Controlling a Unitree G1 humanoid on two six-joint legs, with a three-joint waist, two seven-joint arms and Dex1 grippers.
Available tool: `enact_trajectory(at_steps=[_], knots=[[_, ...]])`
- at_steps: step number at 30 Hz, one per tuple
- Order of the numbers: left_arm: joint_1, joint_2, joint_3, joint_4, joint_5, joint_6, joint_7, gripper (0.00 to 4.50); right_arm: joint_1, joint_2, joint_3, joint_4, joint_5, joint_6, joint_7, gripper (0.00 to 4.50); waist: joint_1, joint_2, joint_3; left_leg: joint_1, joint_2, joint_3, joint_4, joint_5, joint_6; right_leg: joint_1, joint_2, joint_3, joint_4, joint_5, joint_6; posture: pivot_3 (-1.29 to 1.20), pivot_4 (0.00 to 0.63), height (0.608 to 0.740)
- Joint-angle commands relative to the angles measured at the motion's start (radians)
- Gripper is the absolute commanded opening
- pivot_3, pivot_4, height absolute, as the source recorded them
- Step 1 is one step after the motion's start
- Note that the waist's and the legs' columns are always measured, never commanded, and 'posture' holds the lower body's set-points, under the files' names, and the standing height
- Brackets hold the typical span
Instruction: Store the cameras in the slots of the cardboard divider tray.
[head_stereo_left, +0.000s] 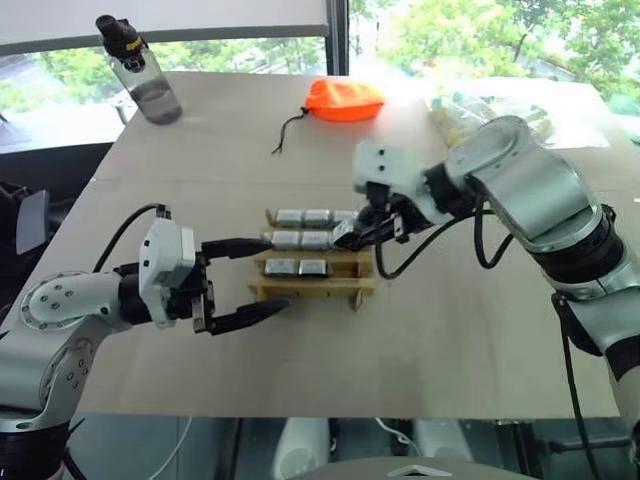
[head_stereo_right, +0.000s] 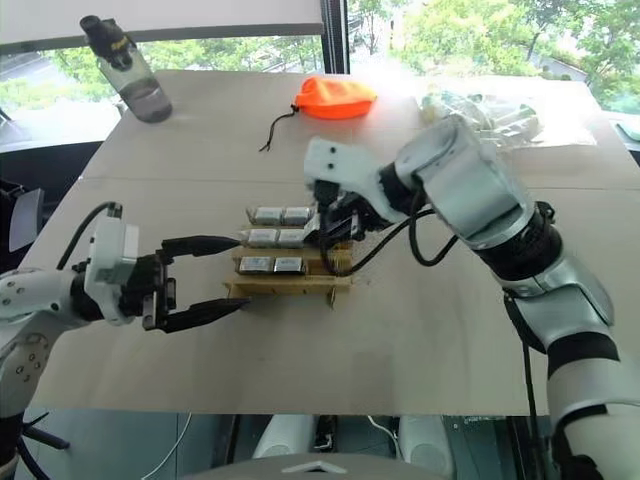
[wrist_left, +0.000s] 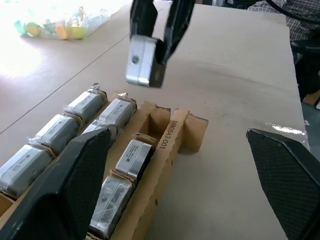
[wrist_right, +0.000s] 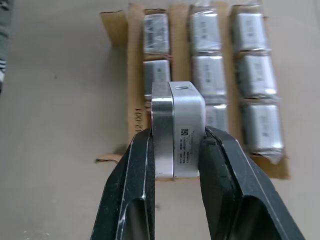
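1. Left hand (head_stereo_left: 245, 280), lower left of the head view, stands wide and empty just beside the tray's left end.
2. Cardboard tray (head_stereo_left: 312, 292), frame centre on the counter (head_stereo_left: 450, 340), holds eight cameras; one front-row slot (wrist_left: 150, 121), at the end farther from the left hand, is empty.
3. Right hand (wrist_right: 175, 160), just above the tray's right end, is clamped on the ninth camera (wrist_right: 178, 129).
4. Judgement: the empty slot lies almost directly beneath the held camera; the right arm is nearer, and lowering must align the block with the slot's length.

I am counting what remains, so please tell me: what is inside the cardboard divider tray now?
The cardboard divider tray holds eight cameras. One front-row slot is open. The right gripper holds a ninth camera above, covering part of that slot.
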Motion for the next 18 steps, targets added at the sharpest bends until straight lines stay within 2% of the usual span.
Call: enact_trajectory(at_steps=[1,7,18], knots=[[-0.011,0.007,0.008,-0.004,0.005,-0.019,-0.001,4.50,-0.037,0.015,0.000,-0.032,0.028,0.034,-0.060,0.71,0.000,0.000,0.000,-0.001,-0.001,0.000,0.000,0.000,0.000,-0.001,-0.001,0.000,0.000,0.000,0.000,0.00,0.150,0.726],[-0.007,0.007,0.011,-0.001,0.009,-0.020,-0.002,4.50,-0.054,0.041,0.045,-0.036,0.040,-0.001,-0.125,0.71,-0.009,0.000,0.000,0.000,-0.001,-0.002,0.000,0.001,-0.001,-0.001,0.001,-0.002,0.001,0.000,0.000,0.00,0.150,0.726],[-0.007,0.011,0.015,-0.003,0.015,-0.018,-0.001,4.50,-0.096,-0.002,0.205,-0.039,0.014,-0.030,-0.150,0.71,-0.009,0.000,0.000,0.000,-0.001,-0.002,0.000,0.001,-0.001,-0.001,0.001,-0.002,0.000,0.000,0.000,0.00,0.150,0.726]])
